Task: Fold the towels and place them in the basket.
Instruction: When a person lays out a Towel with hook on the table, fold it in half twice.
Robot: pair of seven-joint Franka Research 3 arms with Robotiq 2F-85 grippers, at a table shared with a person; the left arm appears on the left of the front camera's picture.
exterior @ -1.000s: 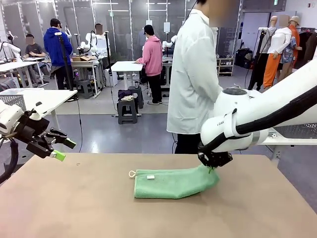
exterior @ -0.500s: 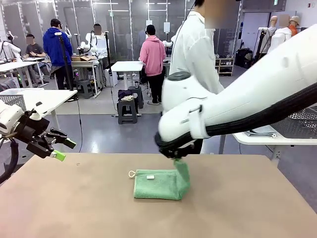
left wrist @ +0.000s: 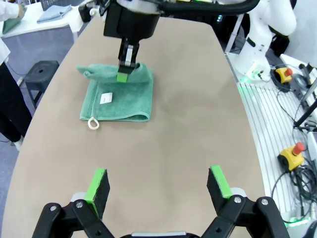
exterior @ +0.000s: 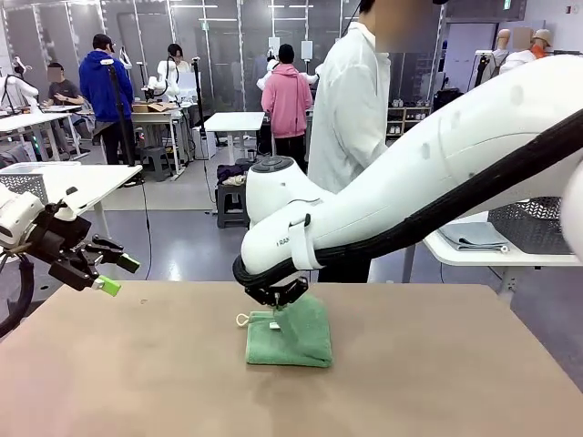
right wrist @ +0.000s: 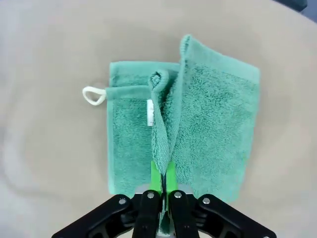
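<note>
The right gripper is pinching a raised hem of the mint green towel, its fingers clamped on the cloth. The towel is lying at the centre of the table, with its loop pointing to 9 o'clock in the right wrist view. The left gripper is hovering with fingers spread, holding nothing.

Risk: the pinched hem is standing as a ridge. Releasing it off-line is likely to skew the fold or let the upper layer spring open.
</note>
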